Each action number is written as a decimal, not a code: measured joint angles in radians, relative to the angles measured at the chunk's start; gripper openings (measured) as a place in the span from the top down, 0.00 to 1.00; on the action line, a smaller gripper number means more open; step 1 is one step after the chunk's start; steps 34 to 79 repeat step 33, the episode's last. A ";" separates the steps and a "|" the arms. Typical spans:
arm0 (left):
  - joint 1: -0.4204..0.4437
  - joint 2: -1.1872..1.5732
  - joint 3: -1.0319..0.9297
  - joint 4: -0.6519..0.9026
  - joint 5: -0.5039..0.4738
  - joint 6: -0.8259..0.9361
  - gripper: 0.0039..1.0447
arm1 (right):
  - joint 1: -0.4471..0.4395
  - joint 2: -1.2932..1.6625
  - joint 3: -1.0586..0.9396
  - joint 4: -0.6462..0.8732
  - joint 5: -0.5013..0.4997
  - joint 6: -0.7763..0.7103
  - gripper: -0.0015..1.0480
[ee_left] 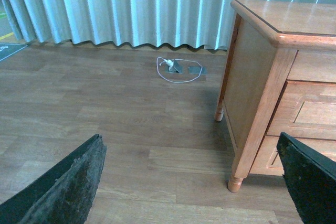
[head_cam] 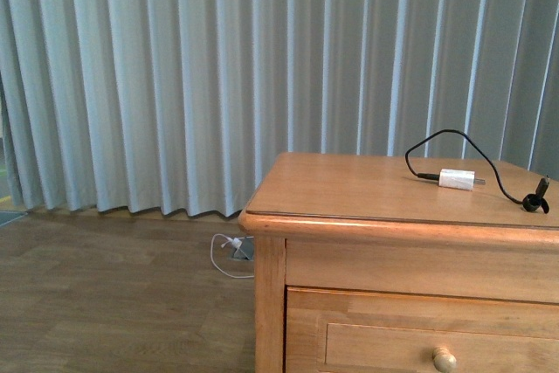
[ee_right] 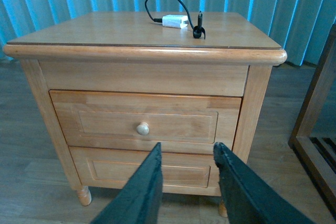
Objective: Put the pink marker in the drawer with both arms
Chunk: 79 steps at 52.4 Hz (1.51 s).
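Observation:
The pink marker shows in no view. The drawer (ee_right: 147,121) is the upper one of the honey-coloured nightstand; it is shut, with a recessed panel and a round pale knob (ee_right: 142,128). In the front view its knob (head_cam: 444,358) shows at the bottom edge. My right gripper (ee_right: 188,148) is open in front of the nightstand, its fingertips (ee_right: 155,153) below and right of the knob and apart from the wood. My left gripper (ee_left: 189,182) is wide open above the floor to the left of the nightstand (ee_left: 257,77), holding nothing.
A white charger plug (head_cam: 456,179) with a black cable (head_cam: 437,139) lies on the nightstand top (head_cam: 349,185). A shallower lower drawer (ee_right: 100,169) sits beneath. A white cable (ee_left: 176,69) lies on the wood floor by the curtain (head_cam: 175,76). A dark wooden frame (ee_right: 315,108) stands right of the nightstand.

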 joint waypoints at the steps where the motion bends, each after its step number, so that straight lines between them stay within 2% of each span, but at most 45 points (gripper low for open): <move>1: 0.000 0.000 0.000 0.000 0.000 0.000 0.05 | 0.000 0.000 0.000 0.000 0.000 0.000 0.56; 17: 0.000 0.000 0.000 0.000 0.000 0.000 0.05 | 0.000 0.000 0.000 0.000 0.000 0.001 0.06; 21: 0.000 0.000 0.000 0.000 0.000 0.000 0.05 | 0.000 0.000 0.000 0.000 0.000 0.000 0.09; 79: 0.000 0.000 0.000 0.000 0.000 0.000 0.05 | 0.000 0.000 0.000 0.000 0.000 0.000 0.08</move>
